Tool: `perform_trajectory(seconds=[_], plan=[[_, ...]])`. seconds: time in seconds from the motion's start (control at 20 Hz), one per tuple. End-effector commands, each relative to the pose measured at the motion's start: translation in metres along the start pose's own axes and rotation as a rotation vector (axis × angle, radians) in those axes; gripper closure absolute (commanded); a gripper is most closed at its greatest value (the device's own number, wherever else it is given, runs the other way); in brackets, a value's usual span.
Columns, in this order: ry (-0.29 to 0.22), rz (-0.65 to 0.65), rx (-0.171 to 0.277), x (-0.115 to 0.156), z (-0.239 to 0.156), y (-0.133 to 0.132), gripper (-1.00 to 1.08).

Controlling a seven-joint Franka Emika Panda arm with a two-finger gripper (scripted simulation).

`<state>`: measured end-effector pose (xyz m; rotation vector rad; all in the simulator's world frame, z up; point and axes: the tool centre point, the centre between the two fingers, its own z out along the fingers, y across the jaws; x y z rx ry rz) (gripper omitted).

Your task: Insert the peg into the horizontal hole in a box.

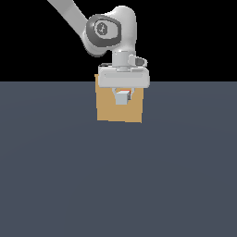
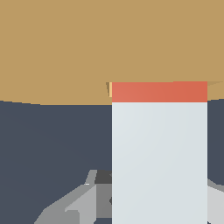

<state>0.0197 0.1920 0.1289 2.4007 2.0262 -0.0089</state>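
On the exterior view's left the dark grey table (image 1: 51, 176) is all there is to see, and my arm comes down from the upper left of that view toward the far edge of the table. Near the middle of that far edge stands the box (image 1: 105, 109), tan and flat-faced, and my end effector (image 1: 122, 98) hangs directly in front of its face, the broad white body of my hand covering the box's top edge. My fingers are clenched on the peg (image 1: 122, 97), which points away from the camera into the box, so that in the exterior view I see mostly its pale grey-white end with a thin line of orange above it. In the wrist view the peg (image 2: 159, 153) runs as a long pale bar out to the box (image 2: 57, 48), and its orange-red end section sits at the hole (image 2: 109, 89), whose shaded edge shows just beside the orange corner; the tip meets the box face there, though I cannot tell how far it has entered. To the exterior view's right of the box lies only more table.
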Motion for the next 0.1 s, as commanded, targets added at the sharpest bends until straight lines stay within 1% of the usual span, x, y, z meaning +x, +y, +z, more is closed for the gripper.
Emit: perform_trajectory(seconds=[0.0, 0.05], plan=[[0.006, -0.003, -0.006, 0.0083, -0.002, 0.0014, 1.08], [0.006, -0.003, -0.006, 0.0082, -0.0021, 0.0015, 1.08]])
